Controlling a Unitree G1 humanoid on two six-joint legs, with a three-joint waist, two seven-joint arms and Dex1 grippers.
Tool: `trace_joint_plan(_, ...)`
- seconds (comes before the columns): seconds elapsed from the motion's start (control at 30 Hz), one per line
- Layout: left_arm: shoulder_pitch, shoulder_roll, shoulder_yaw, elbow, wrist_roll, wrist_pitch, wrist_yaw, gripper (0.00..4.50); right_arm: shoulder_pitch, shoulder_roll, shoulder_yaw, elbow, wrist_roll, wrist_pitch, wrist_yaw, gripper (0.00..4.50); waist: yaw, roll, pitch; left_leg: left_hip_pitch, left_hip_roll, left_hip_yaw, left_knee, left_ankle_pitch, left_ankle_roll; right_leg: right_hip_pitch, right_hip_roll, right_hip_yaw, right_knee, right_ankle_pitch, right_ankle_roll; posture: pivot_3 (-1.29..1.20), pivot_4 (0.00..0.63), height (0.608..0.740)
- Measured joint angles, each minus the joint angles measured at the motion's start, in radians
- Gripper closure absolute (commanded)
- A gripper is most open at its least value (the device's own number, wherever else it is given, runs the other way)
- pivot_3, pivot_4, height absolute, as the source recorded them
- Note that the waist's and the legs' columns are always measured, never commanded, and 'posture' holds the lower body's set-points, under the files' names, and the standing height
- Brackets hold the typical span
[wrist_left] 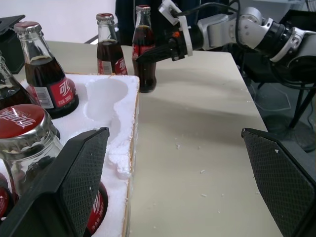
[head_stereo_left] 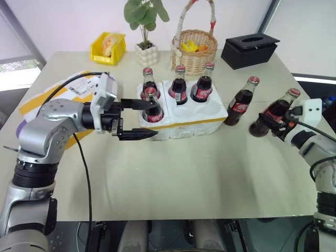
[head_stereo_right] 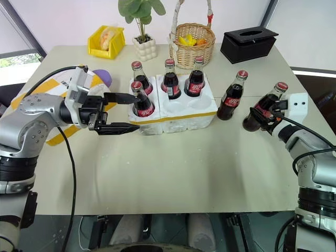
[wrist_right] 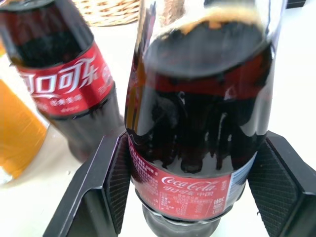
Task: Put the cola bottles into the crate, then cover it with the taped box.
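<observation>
Four cola bottles stand in the crate, a low white foam block with a yellow tape band, set near the middle of the desk: three in the far row and one in the near left hole. The two near holes to its right are unfilled. A fifth bottle stands upright on the desk just to the right of the crate. The sixth bottle is tilted, with its cap leaning to the right, and is clamped at its lower body between the fingers of the right gripper, to the right of the fifth bottle; the right wrist view shows both pads pressed against its sides. The left gripper sits at the crate's left end with its fingers spread wide, one beside the near left bottle's neck and one low along the crate's front edge, gripping nothing. The taped box lies at the desk's left edge behind the left arm. At the far side stand a yellow bin, a potted plant, a woven basket and a black box.
</observation>
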Motion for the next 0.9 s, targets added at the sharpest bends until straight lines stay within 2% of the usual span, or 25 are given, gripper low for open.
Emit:
trace_joint_plan(0.1,0.001,0.003,0.002,0.0,0.0,0.0,0.001,0.0,0.002,-0.02,-0.001,-0.082,0.013,0.027,-0.002,1.86,-0.003,0.001,0.001,0.0,0.0,0.0,0.0,0.0,0.0,0.0,0.0,0.001,0.0,0.0,0.0,0.0,0.15,0.74)
trace_joint_plan(0.2,0.009,0.015,0.01,0.0,0.0,0.0,0.009,0.0,-0.018,-0.089,-0.001,-0.173,0.024,0.073,0.001,1.86,-0.002,0.003,0.002,0.0,0.0,0.0,0.0,0.0,0.0,-0.001,0.0,0.001,0.0,0.0,0.0,0.0,0.15,0.74)
trace_joint_plan(0.4,0.03,0.022,0.026,0.001,-0.001,0.0,0.019,0.0,-0.205,-0.204,-0.052,-0.262,0.124,0.191,0.002,1.86,-0.001,0.003,0.002,0.0,0.0,0.0,0.0,0.0,0.0,-0.001,0.0,0.001,0.0,0.0,0.0,0.0,0.15,0.74)
trace_joint_plan(0.5,0.032,0.022,0.036,0.001,-0.001,0.0,0.024,0.0,-0.315,-0.201,-0.037,-0.289,0.209,0.263,0.001,1.86,-0.004,0.002,0.002,-0.001,0.0,0.0,0.0,0.0,0.0,-0.001,0.0,0.001,0.0,0.0,0.0,0.0,0.15,0.74)
trace_joint_plan(0.6,0.032,0.022,0.037,0.002,-0.001,0.0,0.03,0.0,-0.384,-0.166,0.031,-0.306,0.258,0.289,0.007,1.86,-0.004,0.002,0.002,-0.001,0.0,0.0,0.0,0.0,0.0,-0.001,0.0,0.001,0.0,0.0,0.0,0.0,0.15,0.74)
trace_joint_plan(0.8,0.032,0.018,0.037,0.003,0.0,-0.001,0.038,0.0,-0.447,-0.053,0.233,-0.285,0.226,0.287,0.001,1.86,-0.001,0.002,0.003,-0.003,0.0,0.0,0.0,0.0,0.0,-0.003,0.0,0.001,0.0,0.0,0.0,0.0,0.15,0.74)
trace_joint_plan(0.9,0.036,0.02,0.04,0.001,-0.001,-0.001,0.039,0.0,-0.463,-0.026,0.287,-0.249,0.196,0.275,0.003,1.86,0.002,0.002,0.003,-0.007,0.0,0.0,0.001,0.0,0.0,-0.005,0.0,0.001,0.0,0.001,0.001,0.0,0.15,0.74)
